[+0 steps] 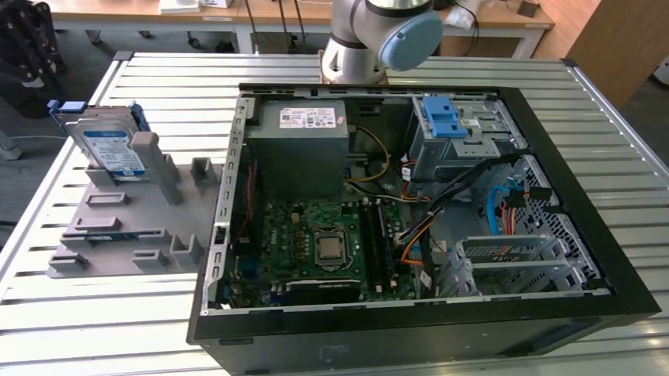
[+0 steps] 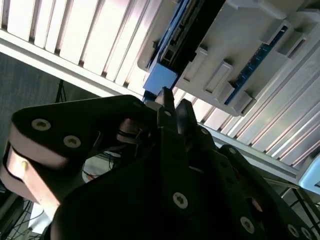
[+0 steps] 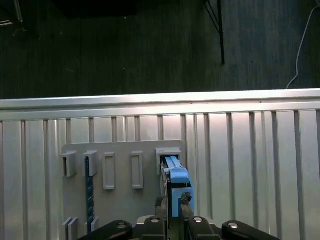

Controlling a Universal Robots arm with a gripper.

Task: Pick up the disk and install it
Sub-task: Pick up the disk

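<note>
The disk (image 1: pixel 110 145) stands on edge in a slot of a grey holder (image 1: pixel 115 227) on the exterior view's left. It is silver, with a white-and-blue label and a blue bracket. The first wrist view looks down on the disk (image 3: pixel 175 181) edge-on in the holder (image 3: pixel 120 200). My gripper (image 3: pixel 172 201) hangs above it, fingers a little apart and holding nothing. In the second wrist view the gripper (image 2: pixel 175 105) points at the bracket's blue end of the disk (image 2: pixel 162 77), with a gap between them.
An open computer case (image 1: pixel 627 298) fills the middle and right of the slatted table (image 1: pixel 157 86). Inside it are a grey cage with blue latches (image 1: pixel 455 117), a grey metal box (image 1: pixel 303 137), a green board (image 1: pixel 313 243) and loose cables. The arm's base (image 1: pixel 366 39) stands behind the case.
</note>
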